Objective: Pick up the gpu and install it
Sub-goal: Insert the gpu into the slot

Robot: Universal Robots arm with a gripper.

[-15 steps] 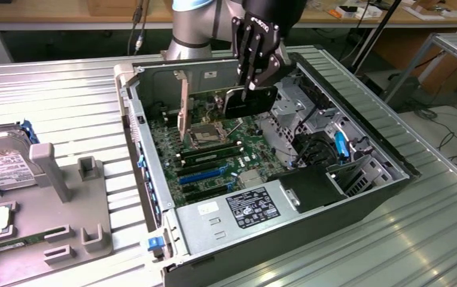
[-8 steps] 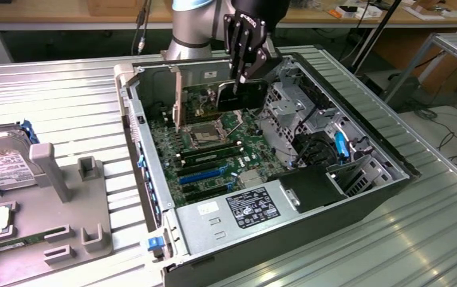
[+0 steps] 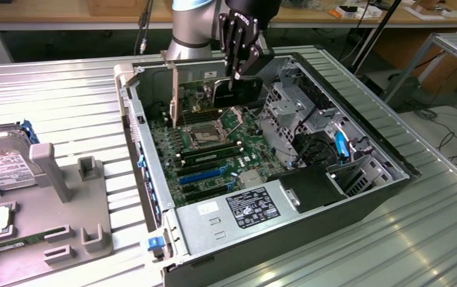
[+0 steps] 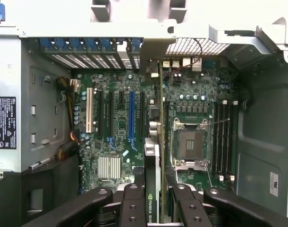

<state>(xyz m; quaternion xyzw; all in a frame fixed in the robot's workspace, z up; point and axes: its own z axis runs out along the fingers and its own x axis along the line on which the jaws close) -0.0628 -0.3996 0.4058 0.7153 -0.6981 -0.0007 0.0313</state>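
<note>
Now the claw point(image 3: 237, 73) pinches the gpu point(image 4: 152, 153) edge-down above the motherboard point(image 3: 212, 156), between the expansion slots point(image 4: 108, 118) and the CPU socket point(image 4: 190, 144).

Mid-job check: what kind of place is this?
Likely a robotics lab or workshop for PC assembly: an open computer case on a ribbed metal table, a grey parts fixture holding a hard drive beside it, wooden benches behind.
</note>
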